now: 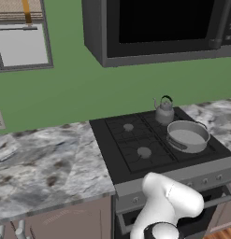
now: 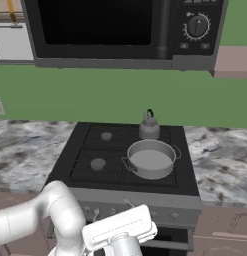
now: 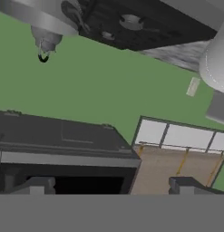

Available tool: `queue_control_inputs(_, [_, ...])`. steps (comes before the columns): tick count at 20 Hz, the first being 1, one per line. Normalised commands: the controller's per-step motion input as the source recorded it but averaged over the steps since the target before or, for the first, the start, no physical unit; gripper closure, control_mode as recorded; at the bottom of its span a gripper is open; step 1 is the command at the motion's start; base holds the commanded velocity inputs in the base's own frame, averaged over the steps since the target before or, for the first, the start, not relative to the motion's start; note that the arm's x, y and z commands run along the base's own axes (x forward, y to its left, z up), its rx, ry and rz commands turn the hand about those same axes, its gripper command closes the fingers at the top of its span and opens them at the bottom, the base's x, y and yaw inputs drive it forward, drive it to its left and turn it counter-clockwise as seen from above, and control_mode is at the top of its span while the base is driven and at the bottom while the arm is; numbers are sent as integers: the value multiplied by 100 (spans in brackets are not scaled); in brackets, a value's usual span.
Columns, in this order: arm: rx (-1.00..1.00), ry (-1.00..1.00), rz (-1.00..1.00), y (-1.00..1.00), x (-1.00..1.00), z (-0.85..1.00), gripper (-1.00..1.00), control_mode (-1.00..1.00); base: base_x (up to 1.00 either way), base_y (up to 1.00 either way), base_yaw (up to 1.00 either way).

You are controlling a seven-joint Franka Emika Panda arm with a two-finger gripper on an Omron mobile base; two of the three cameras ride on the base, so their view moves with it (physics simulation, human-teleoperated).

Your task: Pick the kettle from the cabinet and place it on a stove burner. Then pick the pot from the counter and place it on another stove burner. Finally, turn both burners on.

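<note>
The kettle (image 1: 164, 111) stands upright on the far right burner of the stove (image 1: 135, 140). Its black handle points up and its thin spout points left. The pot (image 1: 187, 136) sits just in front of it, on the near right burner. The two are close together, but I cannot tell if they touch. The pot looks empty and has no lid.

So both things seem to be where they belong. The two left burners (image 1: 144, 151) are bare. No flame shows under the kettle or the pot, so I think the burners are not on yet. What is left is to turn the two knobs (image 2: 173, 216) for the right burners. The knobs sit in a row on the grey front of the stove.

The claw (image 3: 111, 186) is wide open and holds nothing. The arm hangs low in front of the stove, near the knobs. The hand view is turned upside down.

The marbled surface (image 1: 42, 158) lies on both sides of the stove. A black microwave (image 2: 120, 30) hangs above.
</note>
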Motion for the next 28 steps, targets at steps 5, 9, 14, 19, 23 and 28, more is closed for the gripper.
queue_control_inputs(5, [0,4,-7,-20,16,-41,-100,-100,0,0,0])
queue_control_inputs(9, [1,4,-11,-20,18,-41,-100,-100,0,0,0])
queue_control_inputs(14, [2,7,-11,-3,30,-36,-100,-100,0,0,0])
queue_control_inputs(19, [1,11,-9,-9,21,-26,-100,-100,0,0,0])
queue_control_inputs(23, [7,10,-7,-20,23,-37,-100,-100,0,0,0])
queue_control_inputs(28, [5,4,-5,-12,22,-36,-100,-100,0,0,0])
